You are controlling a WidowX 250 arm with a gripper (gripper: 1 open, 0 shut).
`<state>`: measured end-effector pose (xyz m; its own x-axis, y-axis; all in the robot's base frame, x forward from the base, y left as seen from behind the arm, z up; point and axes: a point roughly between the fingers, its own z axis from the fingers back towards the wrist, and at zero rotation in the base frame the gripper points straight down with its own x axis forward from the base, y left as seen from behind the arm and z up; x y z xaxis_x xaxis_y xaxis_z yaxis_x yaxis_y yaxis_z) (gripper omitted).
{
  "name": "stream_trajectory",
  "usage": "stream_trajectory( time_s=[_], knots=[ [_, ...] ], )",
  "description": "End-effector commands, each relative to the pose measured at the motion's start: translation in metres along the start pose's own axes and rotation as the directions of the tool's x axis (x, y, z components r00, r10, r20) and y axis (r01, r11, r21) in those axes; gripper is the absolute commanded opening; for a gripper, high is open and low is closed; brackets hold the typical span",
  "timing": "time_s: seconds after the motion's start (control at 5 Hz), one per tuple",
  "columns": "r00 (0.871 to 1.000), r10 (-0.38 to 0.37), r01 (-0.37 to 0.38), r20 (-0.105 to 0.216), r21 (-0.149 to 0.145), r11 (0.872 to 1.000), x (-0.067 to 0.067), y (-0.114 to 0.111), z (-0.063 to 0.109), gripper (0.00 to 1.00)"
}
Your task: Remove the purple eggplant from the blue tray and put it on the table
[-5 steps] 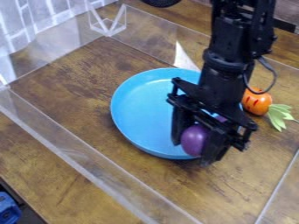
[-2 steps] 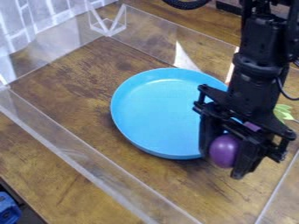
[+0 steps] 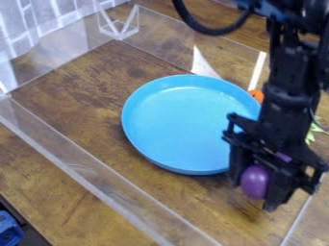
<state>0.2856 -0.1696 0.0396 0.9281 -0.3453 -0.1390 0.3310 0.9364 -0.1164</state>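
now claw gripping purple eggplant, just past blue tray rim

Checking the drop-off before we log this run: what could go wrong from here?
1. The jaws hold the purple eggplant close to the clear plastic wall at the table's near edge; it is rounded and could roll against the wall once let go.
2. The blue tray rim sits just left of the gripper; a roll that way could end against or back in the tray.

Clear plastic walls are bordering the scene on the left and front. An orange carrot is peeking out, mostly hidden. Something blue is sitting outside the wall at bottom left, can't tell what.
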Motion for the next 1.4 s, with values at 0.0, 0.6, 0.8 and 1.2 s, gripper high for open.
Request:
stream_trajectory(
  time_s=[0.0, 0.6, 0.8, 1.2],
  knots=[
    [0.995, -0.001, 0.001, 0.097, -0.006, 1.000, 0.023, 0.005, 0.012, 0.00],
    [0.987, -0.019, 0.018, 0.160, 0.008, 1.000, 0.030, -0.001, 0.008, 0.00],
    [0.984, 0.002, -0.003, 0.181, 0.002, 1.000, 0.039, -0.001, 0.005, 1.00],
    [0.969, 0.024, -0.022, 0.248, -0.010, 1.000, 0.040, 0.005, -0.004, 1.00]
  ],
)
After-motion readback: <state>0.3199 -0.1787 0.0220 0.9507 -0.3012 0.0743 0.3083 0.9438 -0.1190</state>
